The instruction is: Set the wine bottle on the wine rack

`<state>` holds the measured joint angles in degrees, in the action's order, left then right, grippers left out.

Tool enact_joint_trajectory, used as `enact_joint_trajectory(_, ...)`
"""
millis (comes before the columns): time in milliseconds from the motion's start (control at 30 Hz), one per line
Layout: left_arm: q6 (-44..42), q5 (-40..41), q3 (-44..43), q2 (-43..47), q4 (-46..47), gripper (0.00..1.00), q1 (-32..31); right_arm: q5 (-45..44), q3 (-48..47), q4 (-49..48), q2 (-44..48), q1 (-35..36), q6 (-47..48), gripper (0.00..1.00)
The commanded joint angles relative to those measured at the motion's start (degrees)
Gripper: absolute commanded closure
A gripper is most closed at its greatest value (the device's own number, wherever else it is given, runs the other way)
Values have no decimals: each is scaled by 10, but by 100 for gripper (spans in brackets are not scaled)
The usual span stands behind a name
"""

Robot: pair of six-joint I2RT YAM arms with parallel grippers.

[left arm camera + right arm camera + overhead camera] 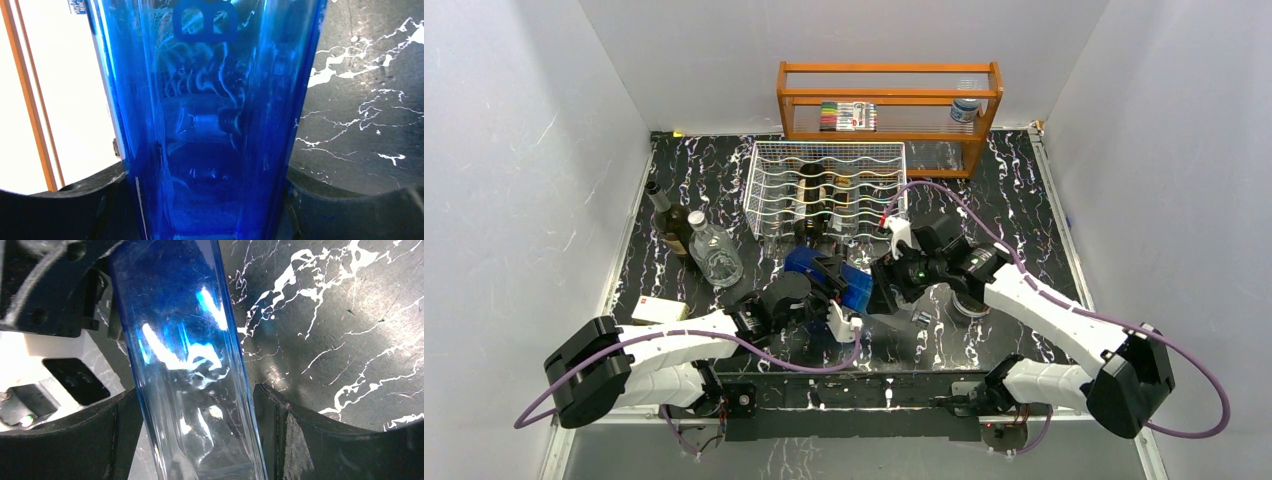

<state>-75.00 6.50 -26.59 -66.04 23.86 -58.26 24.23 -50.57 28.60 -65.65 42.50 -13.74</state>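
A blue glass bottle [844, 283] lies low over the table in front of the white wire wine rack [769, 190]. My left gripper [829, 285] is shut on it; the blue glass [210, 125] fills the left wrist view between both fingers. My right gripper [890, 268] comes from the right and is closed round the bottle's paler end [195, 405], which sits tilted between the pads. The rack holds at least one dark bottle [809, 195] lying in a cradle.
A dark wine bottle [667, 222] and a clear bottle [715, 257] stand at the left. A white box [658, 311] lies near the left arm. An orange wooden shelf [889, 95] with markers stands behind the rack. A round object [969, 305] lies under the right arm.
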Motion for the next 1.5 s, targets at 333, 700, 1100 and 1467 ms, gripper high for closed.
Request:
enact_joint_trajectory(333,33,4,-24,36,105,100,-1,-10,-42,-1,-59,67,9,18)
enact_joint_trajectory(700,71,7,-28,56,108,100,-1,-39,-59,21,-80,83,23,45)
enact_joint_trajectory(1100,94,15,-30,66,94,87,0,-66,-62,48,-46,86,18,95)
enact_joint_trajectory(1467,151,14,-18,77,112,2,0,-200,-71,75,53,85,-24,100)
